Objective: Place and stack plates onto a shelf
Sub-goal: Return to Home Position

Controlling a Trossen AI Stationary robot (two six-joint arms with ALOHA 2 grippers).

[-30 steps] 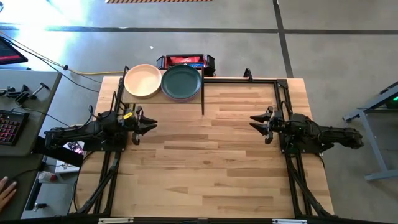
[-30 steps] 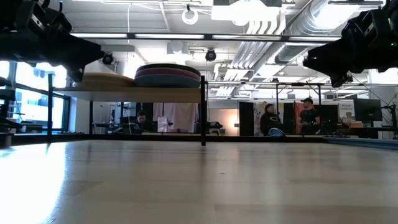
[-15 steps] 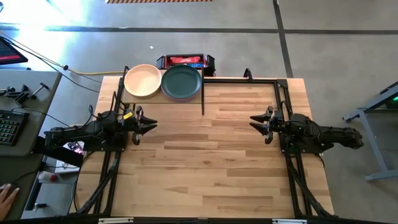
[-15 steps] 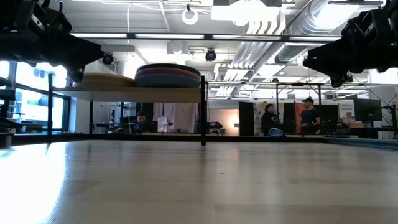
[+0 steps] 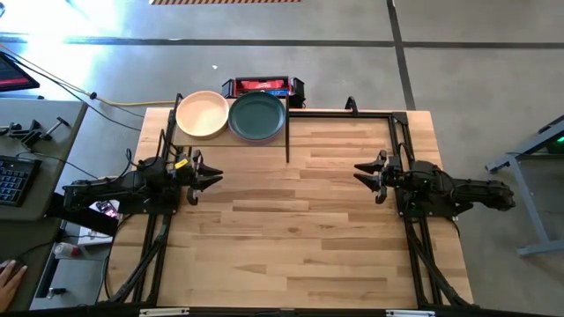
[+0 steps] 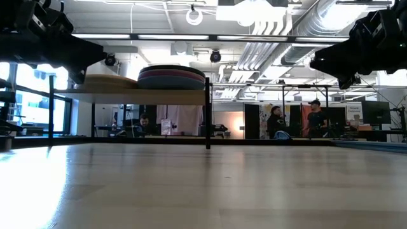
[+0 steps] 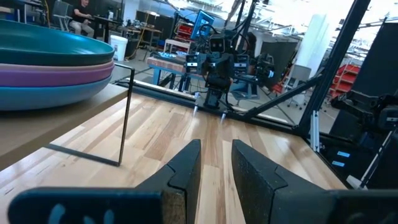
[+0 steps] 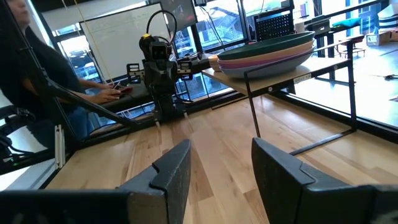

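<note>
1. Plates: all those in view sit on the shelf (image 6: 140, 96) at the far left corner of the table (image 5: 300, 229), in two stacks side by side. The teal-topped stack (image 5: 257, 116) sits at the shelf's inner end. The peach-topped stack (image 5: 202, 114) sits just beside it, toward the table's left edge.
2. Left gripper (image 5: 216, 177): hovers by the table's left edge, near the shelf, and points toward the table's middle. Its fingers are parted by a narrow gap and hold nothing.
3. Right gripper (image 5: 359, 174): hovers by the right edge, well apart from the shelf. Its fingers are parted wider and hold nothing.
4. Step in hand: return to the rest pose. Both arms appear to be at or very close to it, raised well above the table and mirrored.
5. Route any remaining left-arm travel away from the shelf. Avoid its black frame leg and the plate rims.
6. Hold both wrists above the tabletop and finish with the fingers empty.
</note>
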